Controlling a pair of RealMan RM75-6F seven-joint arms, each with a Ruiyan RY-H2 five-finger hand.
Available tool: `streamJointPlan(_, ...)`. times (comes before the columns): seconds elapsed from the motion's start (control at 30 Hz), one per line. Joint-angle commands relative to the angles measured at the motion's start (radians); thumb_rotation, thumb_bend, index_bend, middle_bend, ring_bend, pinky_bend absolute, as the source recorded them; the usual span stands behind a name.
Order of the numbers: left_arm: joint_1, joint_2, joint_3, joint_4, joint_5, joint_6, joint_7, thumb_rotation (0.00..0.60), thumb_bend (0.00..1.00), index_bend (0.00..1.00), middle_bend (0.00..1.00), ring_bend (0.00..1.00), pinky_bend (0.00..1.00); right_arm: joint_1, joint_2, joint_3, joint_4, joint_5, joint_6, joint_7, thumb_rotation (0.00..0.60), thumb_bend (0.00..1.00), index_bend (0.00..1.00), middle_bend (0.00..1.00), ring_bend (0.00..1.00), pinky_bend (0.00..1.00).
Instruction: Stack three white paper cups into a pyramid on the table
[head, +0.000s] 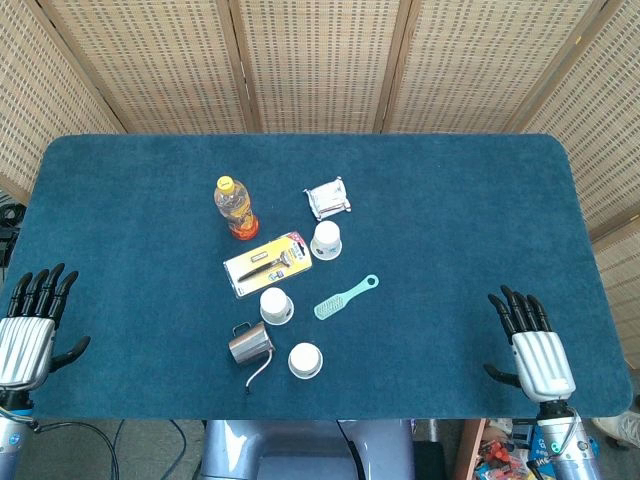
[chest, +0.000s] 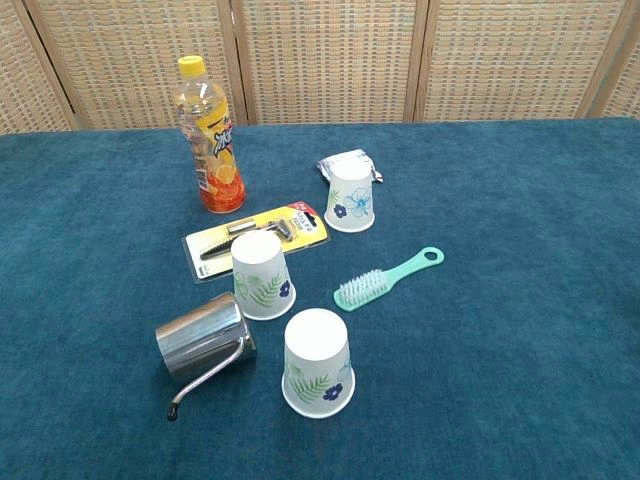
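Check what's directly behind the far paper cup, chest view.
A crinkled silver packet sits right behind the far paper cup, on the blue table. The cup covers the packet's lower part; whether they touch can't be told.

Three paper cups (chest: 318, 362); one bottle (chest: 209, 136); one brush (chest: 385, 279); one steel pitcher (chest: 203, 336); one razor pack (chest: 258, 240); one foil packet (head: 328, 198)

Three white paper cups printed with green leaves and blue flowers stand upside down and apart on the blue table (chest: 540, 300), none stacked. The nearest cup (chest: 317, 362) sits close to the table's front edge, a little left of its middle; the middle cup (chest: 262, 275) stands just behind it and slightly to the left. The far cup (chest: 351, 197) stands well behind both, further right, around the table's centre.
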Motion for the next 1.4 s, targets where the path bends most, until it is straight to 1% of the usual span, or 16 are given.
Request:
streamJointPlan(0.03,0.0,-0.001,-0.001,0.0,0.0,-0.001,0.001,0.6,0.23,0.01,0.0,0.0,0.0,0.002,0.002,0.001,-0.002,-0.001,-0.001,0.0,0.6,0.07,0.07,0.0,0.0,0.0)
streamJointPlan(1.03,-0.009,-0.006,-0.006,-0.007,0.0,-0.041,-0.001,0.6,0.23,0.01,0.0,0.0,0.0,-0.001,0.005,-0.007,-0.007,-0.007,-0.004,0.007,0.6,0.07,0.07,0.0,0.0,0.0)
streamJointPlan(1.13,-0.031,-0.002,-0.01,-0.024,-0.002,-0.077,-0.005,0.6,0.23,0.01,0.0,0.0,0.0,0.001,0.003,-0.008,-0.006,-0.004,-0.01,0.005,0.6,0.07,0.07,0.0,0.0,0.0)
streamJointPlan(1.27,-0.092,0.022,-0.029,-0.06,0.004,-0.156,0.038,0.6,0.23,0.01,0.0,0.0,0.0,0.003,0.004,-0.008,-0.007,-0.001,-0.015,0.004,0.6,0.07,0.07,0.0,0.0,0.0)
streamJointPlan(1.4,-0.179,0.062,-0.072,-0.149,-0.024,-0.268,0.089,0.6,0.23,0.01,0.0,0.0,0.0,0.002,0.008,-0.005,-0.011,0.002,-0.013,0.011,0.6,0.07,0.07,0.0,0.0,0.0)
